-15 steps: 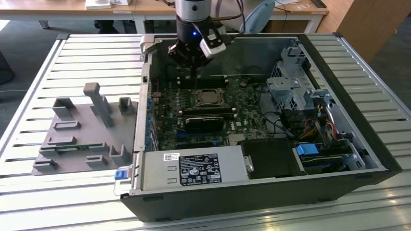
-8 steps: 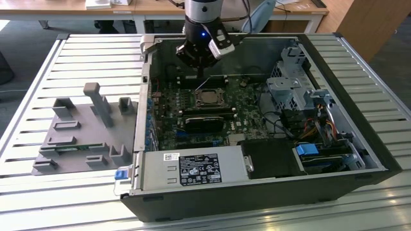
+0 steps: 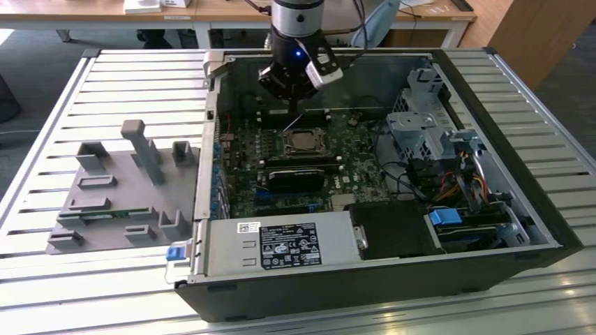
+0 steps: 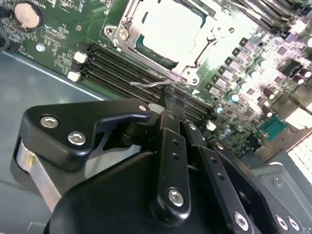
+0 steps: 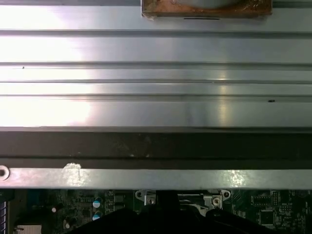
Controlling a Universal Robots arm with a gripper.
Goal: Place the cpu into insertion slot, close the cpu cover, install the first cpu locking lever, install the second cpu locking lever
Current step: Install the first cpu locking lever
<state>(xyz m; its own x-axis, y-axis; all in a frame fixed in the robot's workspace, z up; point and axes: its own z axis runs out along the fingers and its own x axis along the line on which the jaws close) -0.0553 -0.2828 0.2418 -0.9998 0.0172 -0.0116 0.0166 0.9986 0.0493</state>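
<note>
In the exterior view my gripper (image 3: 296,115) hangs inside the open computer case (image 3: 549,230), just behind the cpu (image 3: 303,142) in its socket on the green motherboard (image 3: 247,160). The second wrist view has the cpu (image 4: 168,27) lying flat in the socket. The silver cpu cover (image 4: 192,62) is down around it, so the chip's top shows through the window. A thin wire locking lever (image 4: 148,85) sticks out along the socket's edge and ends right at my fingertips. The gripper (image 4: 167,113) looks shut. Whether it pinches the lever is unclear.
Black memory slots (image 4: 122,73) run between the socket and my fingers. A black card (image 3: 298,179), a grey power supply (image 3: 279,246) and a drive cage (image 3: 419,125) crowd the case. A grey fixture plate (image 3: 121,202) lies on the slatted table (image 5: 156,107) at the exterior view's left.
</note>
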